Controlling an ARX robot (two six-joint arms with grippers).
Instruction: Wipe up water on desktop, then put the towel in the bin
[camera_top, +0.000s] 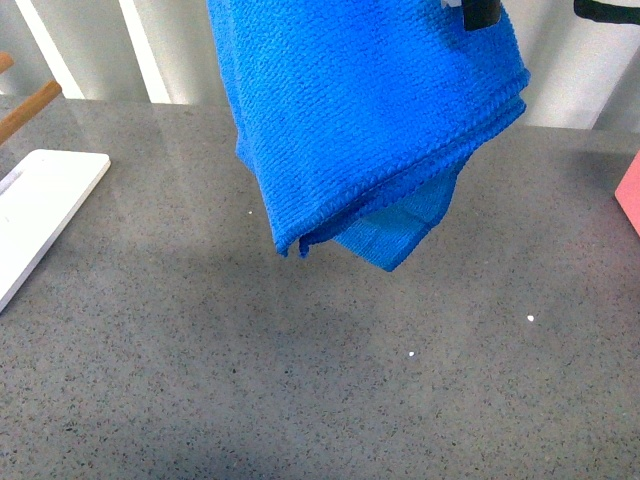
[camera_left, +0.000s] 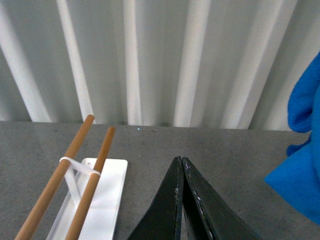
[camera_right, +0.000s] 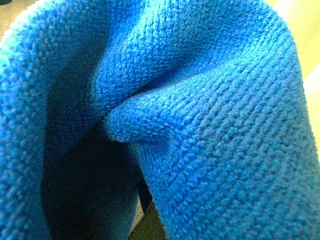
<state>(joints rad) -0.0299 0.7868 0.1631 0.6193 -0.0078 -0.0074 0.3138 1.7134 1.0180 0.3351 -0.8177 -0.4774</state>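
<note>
We see the towel (camera_top: 370, 120) hanging clear above the desktop (camera_top: 300, 400), at the middle and a little to the right, its lowest corner pointing down at the bare surface nearer us. At the desktop's left edge lies the tray (camera_top: 40, 210); 2 rods (camera_left: 55, 175) run side by side and tilted above it, held by a bracket (camera_left: 75, 170) standing on the tray, while a flat-sided object (camera_top: 630, 195) sits at the far right. Behind the desktop's far edge rises a panelled wall (camera_left: 200, 60), and the left gripper (camera_left: 180, 162) hovers over the desktop between tray and towel, apart from both.
</note>
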